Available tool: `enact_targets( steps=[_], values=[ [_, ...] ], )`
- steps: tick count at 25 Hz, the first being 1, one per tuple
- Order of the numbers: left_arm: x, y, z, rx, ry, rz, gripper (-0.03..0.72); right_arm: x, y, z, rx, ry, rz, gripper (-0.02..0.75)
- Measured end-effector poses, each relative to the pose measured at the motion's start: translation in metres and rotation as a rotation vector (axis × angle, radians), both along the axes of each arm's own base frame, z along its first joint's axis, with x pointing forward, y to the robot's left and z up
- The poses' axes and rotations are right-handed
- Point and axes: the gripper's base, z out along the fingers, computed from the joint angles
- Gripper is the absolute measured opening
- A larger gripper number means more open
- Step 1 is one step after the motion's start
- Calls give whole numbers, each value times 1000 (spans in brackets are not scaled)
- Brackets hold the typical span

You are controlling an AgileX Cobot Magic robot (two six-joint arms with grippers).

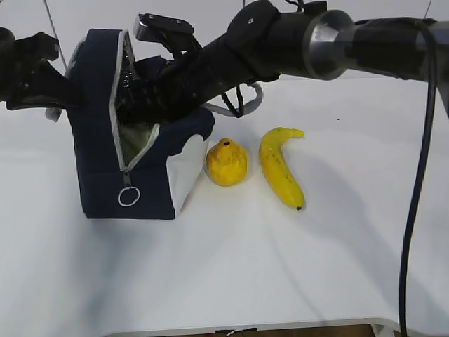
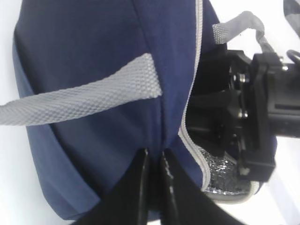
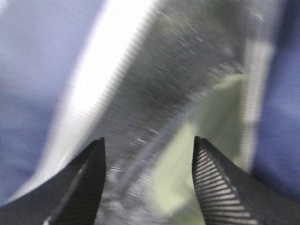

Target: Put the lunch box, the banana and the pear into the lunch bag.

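Inside the lunch bag (image 1: 126,140), the lunch box (image 3: 206,136) lies beyond the right fingers (image 3: 211,187), spread apart and empty.

White table (image 1: 231,267) fills lower view; pale wall (image 1: 196,17) behind; brown strip (image 1: 302,331) under table's front edge.

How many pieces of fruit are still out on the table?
2. The pear sits right beside the lunch bag, and the banana lies just to the pear's right. Nothing shows whether any fruit is already hidden inside the bag.
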Motion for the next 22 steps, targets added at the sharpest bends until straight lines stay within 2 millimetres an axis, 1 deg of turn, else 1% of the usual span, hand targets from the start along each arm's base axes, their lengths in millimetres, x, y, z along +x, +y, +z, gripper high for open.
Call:
enact_targets(
  steps=[3, 7, 9, 12, 19, 22],
  values=[
    [0, 0, 0, 1, -1, -1, -6, -1, 1, 5, 7, -5, 22, 482],
    [0, 0, 0, 3, -1, -2, -6, -2, 4, 20, 14, -28, 83, 486],
    [0, 0, 0, 3, -1, -2, -6, -3, 6, 31, 10, -51, 120, 486],
    [0, 0, 0, 3, -1, -2, -6, -5, 4, 52, -60, -121, 197, 486],
    [0, 0, 0, 5, -2, -3, -6, -13, -5, 102, -194, -222, 292, 488],
    [0, 0, 0, 5, -2, -3, -6, -16, -13, 117, -273, -256, 312, 489]
  ],
)
